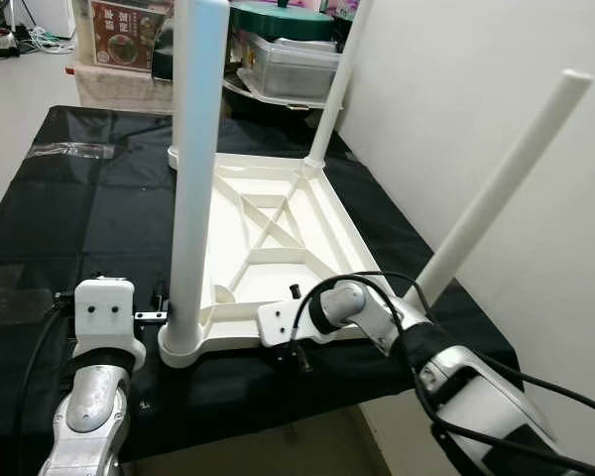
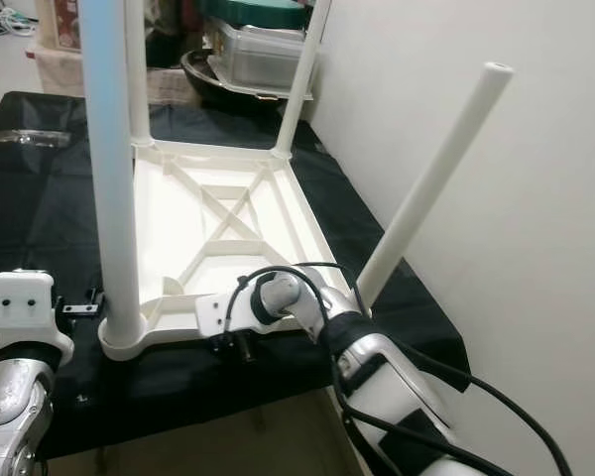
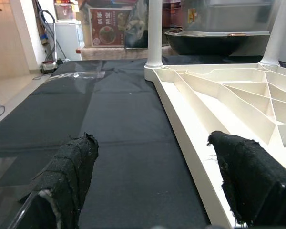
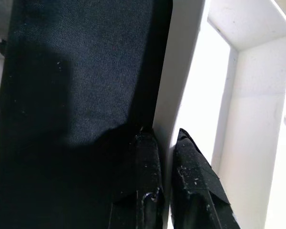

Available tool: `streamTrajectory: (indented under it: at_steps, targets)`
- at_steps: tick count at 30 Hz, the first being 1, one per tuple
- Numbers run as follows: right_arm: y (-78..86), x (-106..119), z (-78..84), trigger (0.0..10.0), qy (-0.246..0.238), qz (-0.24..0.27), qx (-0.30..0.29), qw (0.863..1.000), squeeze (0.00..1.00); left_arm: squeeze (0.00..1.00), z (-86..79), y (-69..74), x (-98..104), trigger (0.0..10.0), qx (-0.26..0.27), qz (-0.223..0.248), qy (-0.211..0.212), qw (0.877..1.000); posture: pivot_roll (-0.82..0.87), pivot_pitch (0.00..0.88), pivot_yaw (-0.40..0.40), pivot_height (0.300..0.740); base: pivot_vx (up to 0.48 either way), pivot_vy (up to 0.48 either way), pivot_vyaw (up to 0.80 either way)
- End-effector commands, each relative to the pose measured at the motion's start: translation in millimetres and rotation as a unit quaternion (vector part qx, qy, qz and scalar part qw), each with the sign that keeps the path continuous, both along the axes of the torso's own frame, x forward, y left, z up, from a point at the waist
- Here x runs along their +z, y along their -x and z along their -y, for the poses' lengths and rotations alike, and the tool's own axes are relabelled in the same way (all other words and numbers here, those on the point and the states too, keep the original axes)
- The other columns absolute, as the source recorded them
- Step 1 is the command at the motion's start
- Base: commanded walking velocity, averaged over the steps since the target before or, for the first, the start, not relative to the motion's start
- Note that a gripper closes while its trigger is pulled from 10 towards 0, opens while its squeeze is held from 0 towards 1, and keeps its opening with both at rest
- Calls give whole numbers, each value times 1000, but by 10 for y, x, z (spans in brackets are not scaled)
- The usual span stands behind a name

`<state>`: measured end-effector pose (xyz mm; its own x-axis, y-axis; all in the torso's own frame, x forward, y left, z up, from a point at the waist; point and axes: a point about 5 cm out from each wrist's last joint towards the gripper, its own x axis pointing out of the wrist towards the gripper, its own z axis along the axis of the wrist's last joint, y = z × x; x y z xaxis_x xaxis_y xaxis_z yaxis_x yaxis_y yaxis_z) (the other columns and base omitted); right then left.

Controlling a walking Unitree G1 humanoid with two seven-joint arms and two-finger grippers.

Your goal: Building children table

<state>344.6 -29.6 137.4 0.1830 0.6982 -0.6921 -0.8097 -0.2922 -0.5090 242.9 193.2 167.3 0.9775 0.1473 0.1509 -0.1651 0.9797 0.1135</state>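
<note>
A white children's table (image 1: 278,213) lies upside down on a black cloth (image 1: 99,218). The near left leg (image 1: 196,178) stands upright in its corner socket, and a far leg (image 1: 335,89) stands at the back corner. At the near right corner, a leg (image 1: 501,188) leans outward toward the wall. My right gripper (image 4: 164,138) is shut on the tabletop's near rim (image 4: 181,86), also seen from above (image 1: 299,349). My left gripper (image 3: 152,143) is open just left of the near left corner, low over the cloth, with one finger (image 3: 243,171) beside the rim.
A white wall (image 1: 476,79) runs close along the right side. Plastic containers (image 1: 288,59), a dark bowl and a box with a red picture (image 1: 124,35) crowd the back. A strip of clear tape is stuck on the cloth at far left.
</note>
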Motion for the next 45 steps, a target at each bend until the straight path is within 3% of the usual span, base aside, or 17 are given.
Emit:
streamTrajectory:
  at_steps: [1,8,9,10,12,13,14,15,19,25,27,32,35,41,43,44,45]
  targets:
    - [98,475,-693,0,-122,100,56,986,0,0,373,-44,-43,10000,-96,-6,17,995,196,0,-215,740,0,0,0]
    - [67,469,-791,0,-132,112,24,985,0,0,390,-37,-55,10000,-96,-7,16,995,204,0,-224,740,0,0,0]
    - [56,470,-792,4235,-137,113,15,984,0,0,382,-32,-56,10000,-91,-7,15,996,206,0,-227,740,0,0,0]
    - [45,472,-789,10000,-144,112,7,983,0,0,365,-28,-53,10000,-85,-5,13,996,206,0,-228,740,0,0,0]
    - [38,474,-786,10000,-148,111,1,983,0,0,353,-25,-50,10000,-80,-4,12,997,206,0,-228,740,0,0,0]
    - [11,473,-744,10000,-154,113,-9,982,612,0,237,-32,-1,10000,-32,11,-2,999,207,0,-229,740,0,0,0]
    - [11,473,-744,10000,-154,113,-9,982,612,0,237,-32,-1,10000,-32,11,-2,999,207,0,-229,740,0,0,0]
    - [-9,465,-712,10000,-154,119,-16,981,1000,0,81,-36,42,10000,32,20,-31,999,207,0,-224,740,0,0,0]
    - [-51,431,-633,10000,-154,120,-33,980,996,0,-427,65,169,10000,218,40,-86,971,211,0,-220,740,0,0,0]
    - [-92,500,-577,10000,-206,104,-61,971,1000,0,-678,212,197,10000,309,40,-103,944,213,0,-217,740,0,0,0]
    - [-129,578,-498,10000,-252,100,-79,959,1000,0,-643,219,185,10000,309,39,-102,945,208,0,-209,740,0,0,0]
    - [-164,613,-377,10000,-281,112,-95,948,1000,0,-549,179,167,10000,288,35,-101,952,201,0,-206,740,0,0,0]
    - [-252,741,21,10000,-334,141,-140,922,1000,0,-381,150,115,10000,237,27,-89,967,188,0,-199,740,0,0,0]
    - [-264,921,409,10000,-396,144,-184,888,1000,0,-212,187,107,10000,182,22,-82,980,169,0,-184,740,0,0,0]
    - [-187,1122,721,10000,-466,175,-223,838,1000,0,-66,288,105,10000,142,18,-82,986,152,0,-173,740,0,0,0]
    - [-187,1122,721,10000,-466,175,-223,838,1000,0,-66,288,105,10000,142,18,-82,986,152,0,-173,740,0,0,0]
    - [-143,1188,819,10000,-489,191,-235,818,1000,0,-17,322,100,10000,127,16,-80,989,152,0,-173,740,0,0,0]
